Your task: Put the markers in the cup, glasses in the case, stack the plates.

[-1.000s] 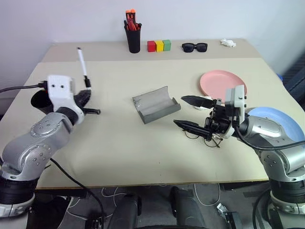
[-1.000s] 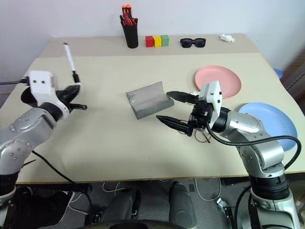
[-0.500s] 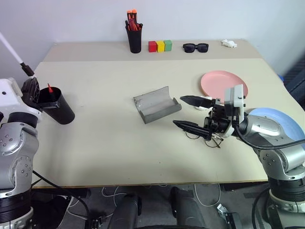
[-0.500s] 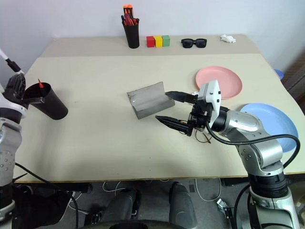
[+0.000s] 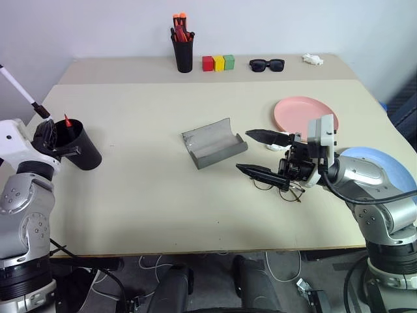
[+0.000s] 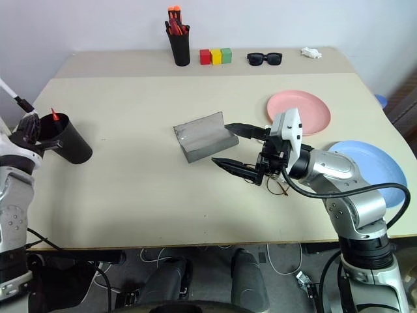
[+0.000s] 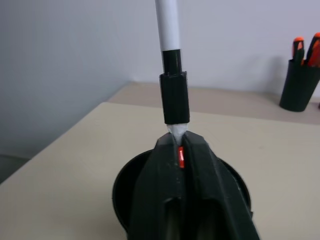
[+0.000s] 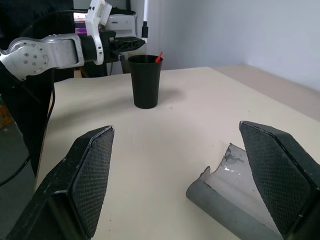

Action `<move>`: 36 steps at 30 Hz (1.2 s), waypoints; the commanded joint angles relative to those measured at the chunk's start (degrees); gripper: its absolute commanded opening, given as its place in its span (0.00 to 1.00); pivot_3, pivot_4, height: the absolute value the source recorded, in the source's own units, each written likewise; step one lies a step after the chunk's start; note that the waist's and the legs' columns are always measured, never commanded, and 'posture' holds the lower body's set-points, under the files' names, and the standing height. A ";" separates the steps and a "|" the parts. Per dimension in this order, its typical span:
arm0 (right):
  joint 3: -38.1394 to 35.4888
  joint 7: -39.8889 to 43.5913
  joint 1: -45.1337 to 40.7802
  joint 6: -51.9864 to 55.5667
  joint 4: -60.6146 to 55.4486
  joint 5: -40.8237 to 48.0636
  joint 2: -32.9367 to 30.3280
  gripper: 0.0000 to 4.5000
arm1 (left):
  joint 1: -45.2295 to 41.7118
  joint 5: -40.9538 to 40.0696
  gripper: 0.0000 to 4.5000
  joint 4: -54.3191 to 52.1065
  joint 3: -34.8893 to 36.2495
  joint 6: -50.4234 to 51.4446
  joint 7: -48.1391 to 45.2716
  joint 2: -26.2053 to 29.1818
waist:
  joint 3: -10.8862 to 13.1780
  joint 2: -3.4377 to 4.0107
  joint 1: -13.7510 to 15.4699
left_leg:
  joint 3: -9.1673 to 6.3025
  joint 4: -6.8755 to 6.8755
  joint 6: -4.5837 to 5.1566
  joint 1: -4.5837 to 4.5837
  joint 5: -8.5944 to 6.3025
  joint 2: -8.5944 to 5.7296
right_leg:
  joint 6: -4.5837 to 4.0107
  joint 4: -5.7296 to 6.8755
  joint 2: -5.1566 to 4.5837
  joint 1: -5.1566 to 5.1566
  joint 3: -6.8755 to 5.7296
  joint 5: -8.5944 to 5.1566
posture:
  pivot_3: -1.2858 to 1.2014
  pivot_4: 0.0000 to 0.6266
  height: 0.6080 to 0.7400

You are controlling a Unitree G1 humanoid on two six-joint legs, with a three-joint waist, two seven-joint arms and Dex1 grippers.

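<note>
- Marker step in hand; left end effector (image 7: 179,145) pinches the white marker (image 7: 169,55) above the cup (image 5: 79,145) at the surface's left edge; red marker (image 5: 67,121) already inside
- Next: release
- Right end effector (image 5: 258,154) gapes empty over the glasses (image 5: 281,190)

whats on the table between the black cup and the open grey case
Nothing: in the left eye view the stretch of table between the cup and the case is bare tabletop.

Black cup (image 5: 83,149), grey case (image 5: 214,143), salmon-pink plate (image 5: 301,112) and light-blue plate (image 5: 384,168) — white-barrelled marker (image 5: 21,90) (black cap).
</note>
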 commanded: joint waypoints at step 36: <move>-3.95 -3.21 0.34 -4.95 5.85 -6.65 -0.95 0.91 | -32.16 -6.37 0.99 10.98 -34.78 30.04 -32.39 -5.24 | 0.01 0.00 -0.55 | 0.01 0.04 0.04 0.04 -0.01 -0.03 | 0.04 0.00 0.02 0.08 0.00 0.01 | 0.52 0.24 1.00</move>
